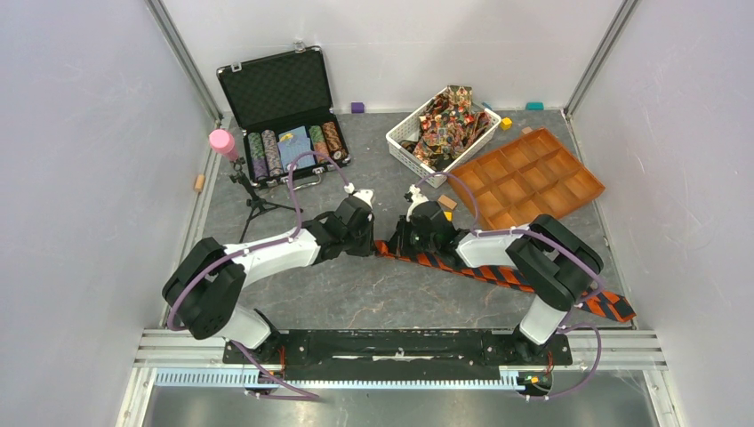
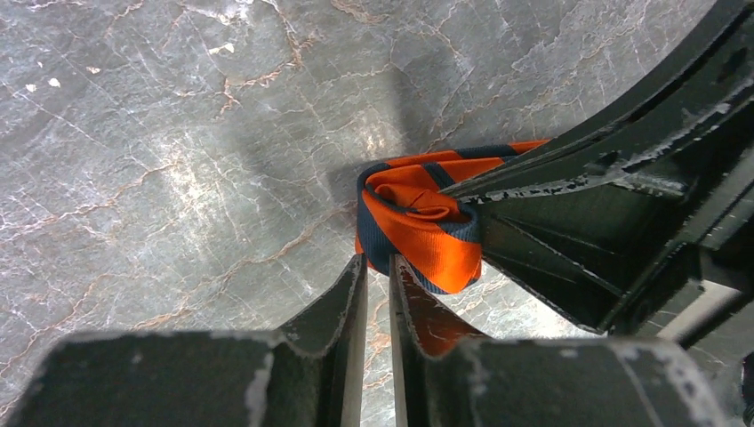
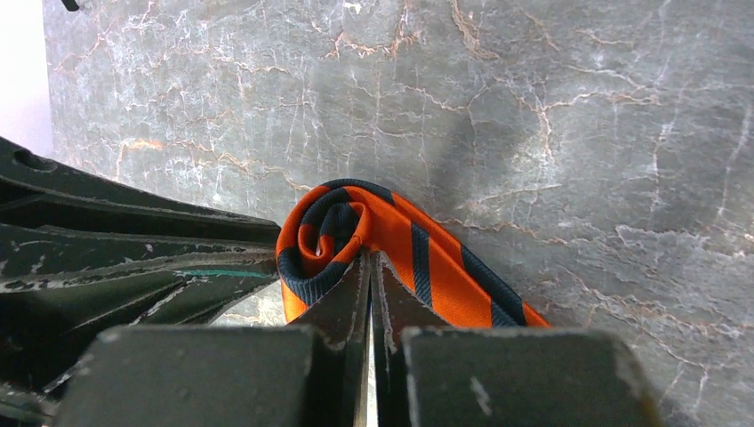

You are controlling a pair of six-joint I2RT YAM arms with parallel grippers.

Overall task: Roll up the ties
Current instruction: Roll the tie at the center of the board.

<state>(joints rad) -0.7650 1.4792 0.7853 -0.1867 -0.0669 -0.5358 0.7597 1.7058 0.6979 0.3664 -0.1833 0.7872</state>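
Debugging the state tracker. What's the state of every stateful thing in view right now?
striped tie: one end rolled, rest flat on the table.
left hand: nearly shut, closing at the roll's edge.
right hand: shut on the roll.
chip case: lid open, chips inside.
white basket: filled with patterned ties, unrolled.
orange tray: compartments empty.

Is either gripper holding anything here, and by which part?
Only the right gripper seems to pinch the orange striped tie at its rolled end, near its core; the left gripper is still closing at the roll's edge. The grip is partly hidden.
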